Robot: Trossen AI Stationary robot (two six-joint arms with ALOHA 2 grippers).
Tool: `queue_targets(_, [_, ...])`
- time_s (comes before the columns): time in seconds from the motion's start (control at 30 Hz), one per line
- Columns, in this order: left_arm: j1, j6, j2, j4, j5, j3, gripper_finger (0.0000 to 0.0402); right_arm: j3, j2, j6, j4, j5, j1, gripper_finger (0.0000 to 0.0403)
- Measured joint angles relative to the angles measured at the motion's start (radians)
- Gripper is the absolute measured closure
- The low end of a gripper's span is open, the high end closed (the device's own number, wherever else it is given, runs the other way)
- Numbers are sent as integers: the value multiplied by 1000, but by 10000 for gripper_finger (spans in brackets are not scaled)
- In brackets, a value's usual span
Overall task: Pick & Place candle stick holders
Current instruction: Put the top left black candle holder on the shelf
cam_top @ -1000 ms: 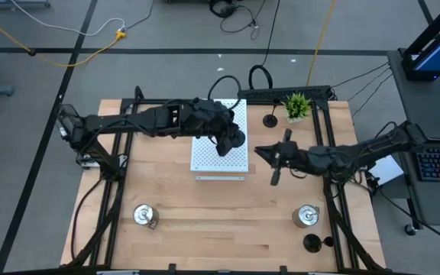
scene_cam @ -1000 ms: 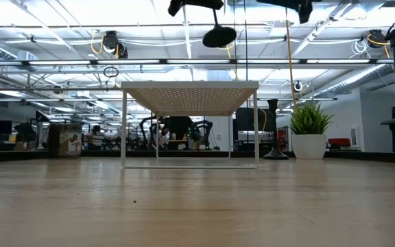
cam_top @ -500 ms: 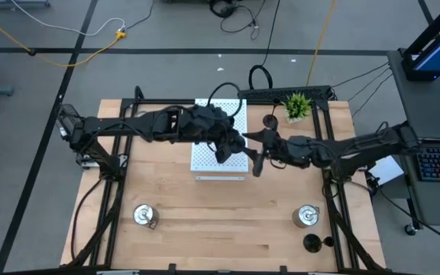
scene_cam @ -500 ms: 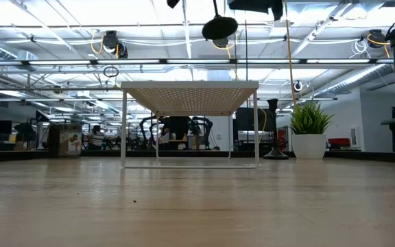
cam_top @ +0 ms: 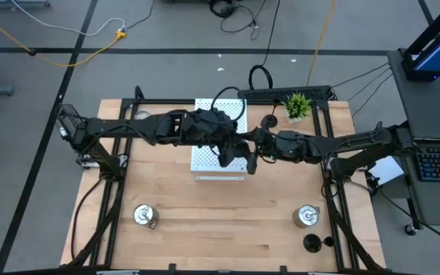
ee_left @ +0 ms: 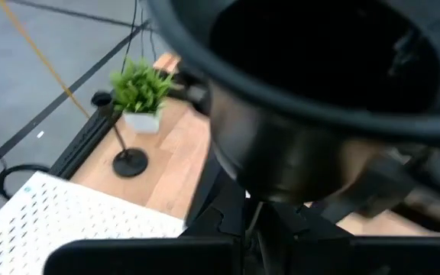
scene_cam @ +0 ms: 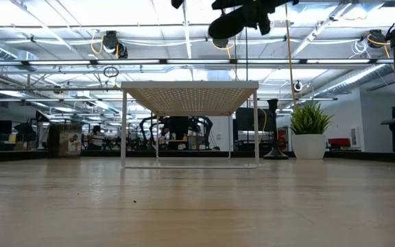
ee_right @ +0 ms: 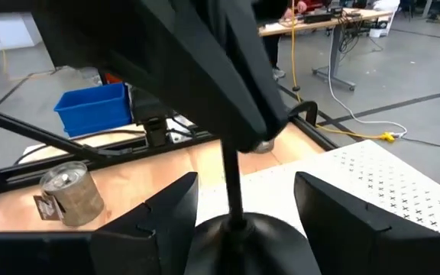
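My left gripper is clamped shut on a black candle stick holder, held high above the right edge of the white perforated board; from table level the holder's round base hangs in the air over the board's raised top. My right gripper has reached in from the other side and sits right against the left one, its fingers spread on either side of the thin stem with the round base just in front of them; I cannot tell whether they touch it. The two arms meet over the board's right edge, so the middle of that edge is covered from above. Another black holder stands on the table behind, beside the small green potted plant. A third black one stands at the near right corner, close to a silver holder. A second silver holder stands well apart at the near left.
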Motion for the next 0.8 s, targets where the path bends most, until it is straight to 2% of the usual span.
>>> queue_targets(0.4, [-3,-18,18,3,31,0,389,0,0,24,-10,-27,-7,193])
queue_targets(0.8, [-3,-22,21,-2,37,0,389,0,0,23,-16,-28,-7,246])
